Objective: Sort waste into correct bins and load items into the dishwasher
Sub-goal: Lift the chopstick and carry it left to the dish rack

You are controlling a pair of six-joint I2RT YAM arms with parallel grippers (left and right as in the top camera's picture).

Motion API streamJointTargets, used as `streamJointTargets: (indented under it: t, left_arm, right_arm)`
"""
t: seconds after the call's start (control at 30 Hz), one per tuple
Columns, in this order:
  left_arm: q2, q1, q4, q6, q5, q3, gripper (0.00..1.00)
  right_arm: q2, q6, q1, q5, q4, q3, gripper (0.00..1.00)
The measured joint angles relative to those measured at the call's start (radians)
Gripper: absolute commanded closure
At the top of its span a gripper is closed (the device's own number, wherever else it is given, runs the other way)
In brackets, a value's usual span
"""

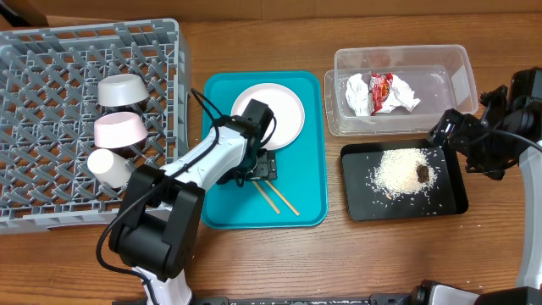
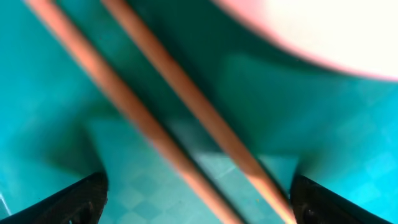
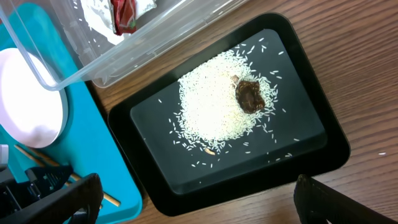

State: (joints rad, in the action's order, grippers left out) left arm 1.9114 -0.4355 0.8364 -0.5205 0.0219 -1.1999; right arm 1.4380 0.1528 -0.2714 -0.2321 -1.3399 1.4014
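My left gripper (image 1: 261,167) is open, low over the teal tray (image 1: 309,169), its fingers (image 2: 196,208) either side of the two wooden chopsticks (image 2: 186,124), which lie on the tray (image 1: 277,197). The white plate (image 1: 275,114) sits on the tray just behind. The grey bowl (image 1: 124,90), pink bowl (image 1: 120,130) and white cup (image 1: 108,167) are in the grey dish rack (image 1: 51,102). The clear tub (image 1: 440,76) holds the napkin (image 1: 360,91) and red wrapper (image 1: 383,89). The black tray (image 1: 449,199) holds rice (image 3: 214,102) and the brown lump (image 3: 250,95). My right gripper (image 3: 193,208) is open and empty beside the black tray.
Wooden tabletop (image 1: 381,254) lies in front of the trays. The dish rack fills the left side. The clear tub stands behind the black tray at the right.
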Motion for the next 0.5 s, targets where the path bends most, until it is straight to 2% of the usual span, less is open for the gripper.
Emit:
streamJointTargets:
  t: [0.1,0.13,0.2,0.27,0.33,0.4,0.5]
  left_arm:
    - [0.0,-0.001,0.035,0.0,-0.003,-0.001,0.19]
    - [0.0,-0.002,0.039,0.002,-0.002,-0.001,0.26]
    - [0.0,-0.002,0.037,0.003,-0.002,-0.001,0.5]
    - [0.0,-0.002,0.031,0.003,-0.002,-0.001,0.63]
    - [0.0,-0.002,0.027,0.005,0.0,-0.001,0.7]
    - [0.0,-0.002,0.027,0.005,0.003,-0.001,0.73]
    - [0.0,-0.002,0.023,-0.002,0.016,-0.002,0.84]
  right_arm:
    - [0.0,0.0,0.0,0.0,0.0,0.0,0.0]
    - [0.0,0.0,0.0,0.0,0.0,0.0,0.0]
    - [0.0,0.0,0.0,0.0,0.0,0.0,0.0]
    - [0.0,0.0,0.0,0.0,0.0,0.0,0.0]
    - [0.0,0.0,0.0,0.0,0.0,0.0,0.0]
    - [0.0,0.0,0.0,0.0,-0.001,0.0,0.0]
    - [0.0,0.0,0.0,0.0,-0.001,0.0,0.0]
